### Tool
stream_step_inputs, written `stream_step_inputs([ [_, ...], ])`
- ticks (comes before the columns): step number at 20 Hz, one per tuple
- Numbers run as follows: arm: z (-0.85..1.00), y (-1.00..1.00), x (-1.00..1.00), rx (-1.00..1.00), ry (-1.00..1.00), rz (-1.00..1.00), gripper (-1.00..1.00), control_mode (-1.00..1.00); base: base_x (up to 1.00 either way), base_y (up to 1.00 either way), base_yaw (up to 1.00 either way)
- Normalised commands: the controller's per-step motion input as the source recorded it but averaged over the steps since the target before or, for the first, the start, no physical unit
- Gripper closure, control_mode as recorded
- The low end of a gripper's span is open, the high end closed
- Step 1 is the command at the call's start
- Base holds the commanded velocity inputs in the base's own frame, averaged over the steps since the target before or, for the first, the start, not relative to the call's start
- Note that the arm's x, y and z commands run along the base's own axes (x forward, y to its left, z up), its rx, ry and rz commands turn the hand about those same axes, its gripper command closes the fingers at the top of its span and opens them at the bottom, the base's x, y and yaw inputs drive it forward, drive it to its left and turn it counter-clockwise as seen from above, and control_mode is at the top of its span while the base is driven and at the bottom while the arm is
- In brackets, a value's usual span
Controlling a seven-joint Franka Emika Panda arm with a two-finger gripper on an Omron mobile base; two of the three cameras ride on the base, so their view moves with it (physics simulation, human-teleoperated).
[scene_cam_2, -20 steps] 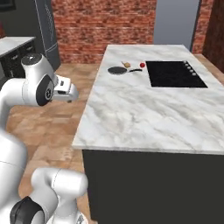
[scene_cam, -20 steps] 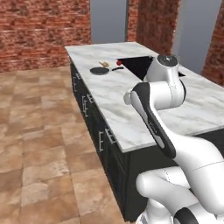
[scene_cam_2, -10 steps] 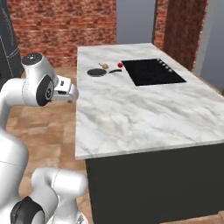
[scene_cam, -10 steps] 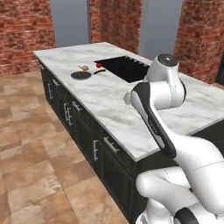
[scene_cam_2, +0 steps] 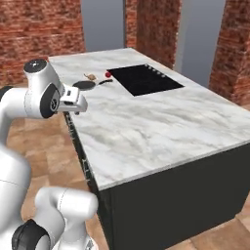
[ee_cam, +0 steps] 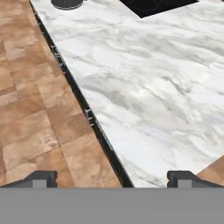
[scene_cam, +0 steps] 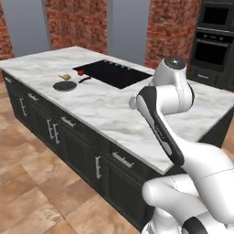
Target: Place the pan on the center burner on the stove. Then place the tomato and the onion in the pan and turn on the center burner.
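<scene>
Base is being driven around the island: both base views are shifted wholesale against the earlier frames, the brick wall is swung aside, the oven stack is brought into frame. That is camera motion; pan, onion and tomato are not being displaced on the counter [scene_cam: 109, 107].

Left to right in the left base view: the onion [scene_cam: 64, 77] is lying tan and pointed, just beside the pan [scene_cam: 65, 86], which is sitting flat on the marble, dark grey with a paler rim, its black handle aimed toward the stove [scene_cam: 118, 73]. The tomato [scene_cam: 80, 72] is lying red and glossy near the stove's corner. All three are parked off the glass, so the center burner is judged unloaded, nothing yet placed.

The arm is being carried folded and high, well apart from the pan, presumably for transit clearance. The gripper [ee_cam: 112, 178] is being held spread wide, nothing between the fingertips [ee_cam: 40, 177], pointed down over the counter edge; the pan's rim is seen far ahead in the hand view.
</scene>
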Motion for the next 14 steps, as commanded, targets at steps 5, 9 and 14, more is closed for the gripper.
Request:
stream_step_inputs([
  [5, 0.0, 0.0, 0.0, 0.0, 0.0, 0.0, -1.0, 1.0, 0.28, 0.87, -0.44],
  [9, 0.0, 0.0, 0.0, 0.0, 0.0, 0.0, -1.0, 1.0, 0.25, 0.9, -0.43],
  [14, 0.0, 0.0, 0.0, 0.0, 0.0, 0.0, -1.0, 1.0, 0.14, 0.93, -0.42],
])
